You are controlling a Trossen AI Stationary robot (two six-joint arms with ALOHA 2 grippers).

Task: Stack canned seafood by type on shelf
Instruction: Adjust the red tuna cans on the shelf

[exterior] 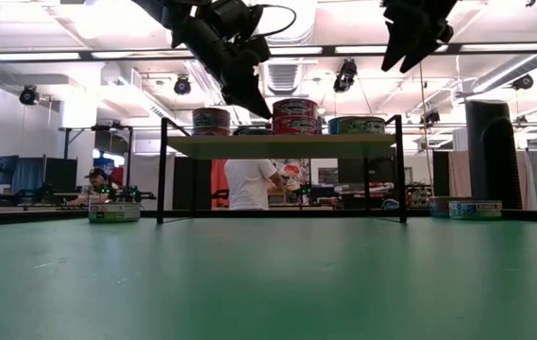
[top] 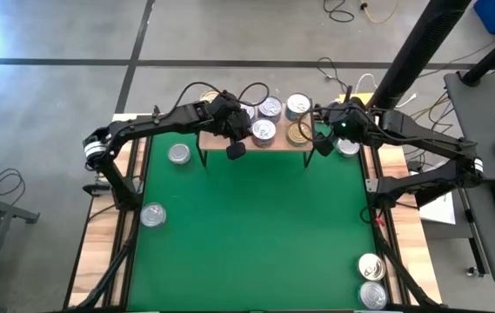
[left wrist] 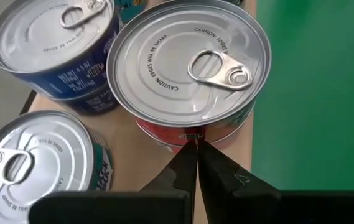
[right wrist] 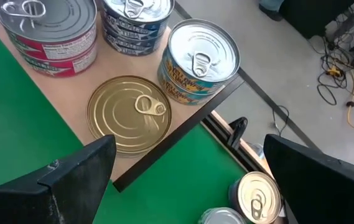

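The shelf [top: 230, 149] is a light-wood board on black legs at the table's far edge. It carries several tins: a red-sided can [left wrist: 189, 68], blue cans [left wrist: 52, 37], a teal can [right wrist: 201, 59] and a flat gold can [right wrist: 129, 114]. My left gripper [left wrist: 195, 152] is shut and hovers at the shelf's near edge [top: 237, 148], with its tips beside the red-sided can. My right gripper [right wrist: 183, 186] is open wide at the shelf's right end [top: 324, 139], just right of the gold can. It holds nothing. My left gripper's shut fingertips [left wrist: 188, 155] stand against the red-sided can's side wall [left wrist: 189, 134], slanting down from above. I cannot tell whether they touch it. The can sits upright on the shelf.
Loose tins rest on the green mat: two on the left [top: 178, 154] [top: 152, 214], two at the near right corner [top: 369, 265] [top: 373, 296], and two beside the shelf's right end [top: 348, 146]. The mat's middle [top: 256, 226] is bare. A person [exterior: 249, 184] stands beyond the table.
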